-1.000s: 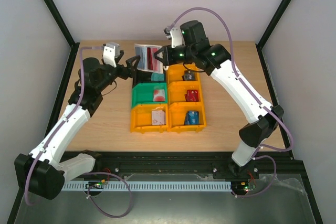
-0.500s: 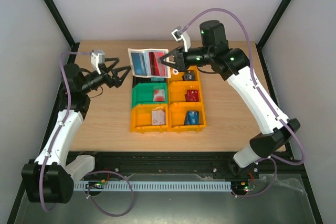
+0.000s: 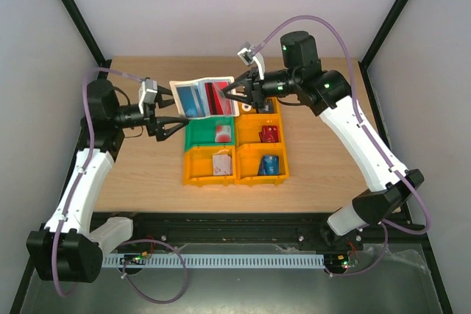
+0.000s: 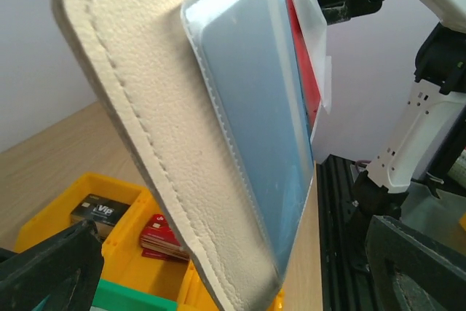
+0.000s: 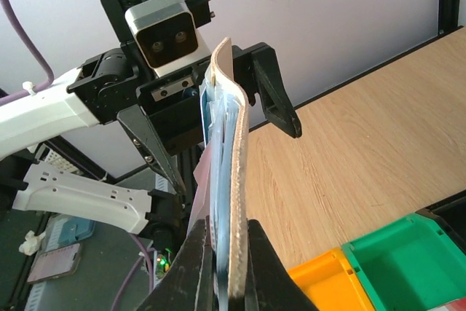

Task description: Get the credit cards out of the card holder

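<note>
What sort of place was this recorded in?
Probably a lab robot workcell: a wooden tabletop boxed in by white panels on a black frame, two robot arms mounted at its near edge, and small plastic sorting bins set in a grid.

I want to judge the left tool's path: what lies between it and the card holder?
Nothing. In the left wrist view the card holder stands directly before the open left tool, with only air between.

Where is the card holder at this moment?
In the top view the card holder is held in the air by the shut right tool, just beyond the green bin, with the open left tool close on its left.
</note>
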